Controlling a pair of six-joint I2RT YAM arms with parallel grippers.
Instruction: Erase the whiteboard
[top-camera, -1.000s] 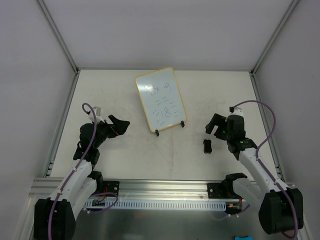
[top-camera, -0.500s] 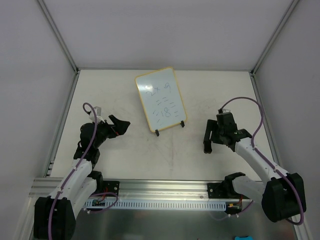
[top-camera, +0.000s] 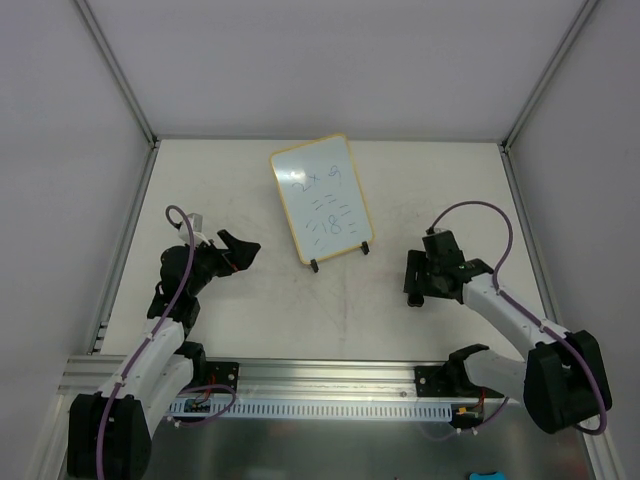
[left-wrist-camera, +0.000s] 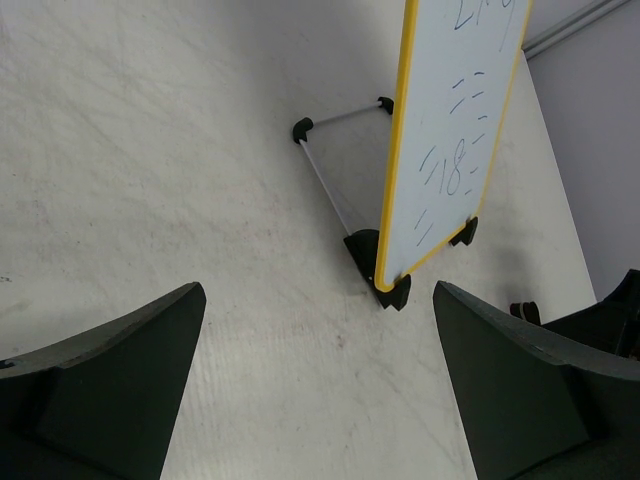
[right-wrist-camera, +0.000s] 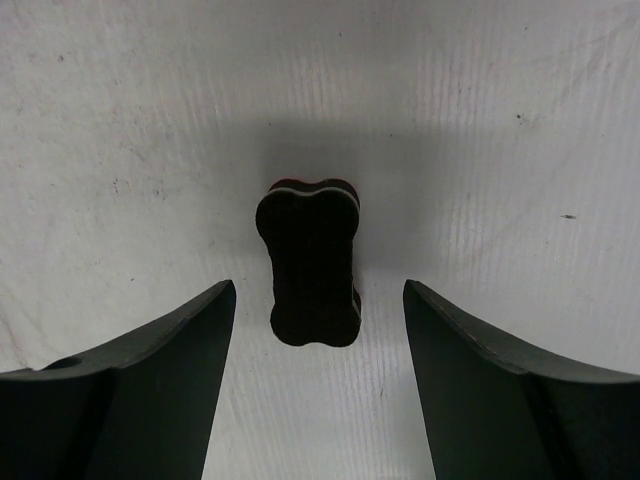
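The whiteboard (top-camera: 320, 198), white with a yellow frame and blue handwriting, stands tilted on black feet at the middle back. It also shows in the left wrist view (left-wrist-camera: 450, 110). My left gripper (top-camera: 240, 250) is open and empty, left of the board; in its own view the gripper (left-wrist-camera: 318, 300) faces the board's lower corner. A small black eraser block (right-wrist-camera: 310, 262) lies on the table. My right gripper (right-wrist-camera: 317, 300) is open, straddling the eraser without touching it. In the top view the right gripper (top-camera: 415, 285) covers most of the eraser.
The board's wire stand leg (left-wrist-camera: 330, 180) reaches out behind it on the table (top-camera: 230, 180). White walls and metal posts enclose the table on three sides. An aluminium rail (top-camera: 320, 375) runs along the near edge.
My right gripper has swung left and down from beside the eraser to right over it, with the eraser now between its fingers. The left arm and the board have not moved.
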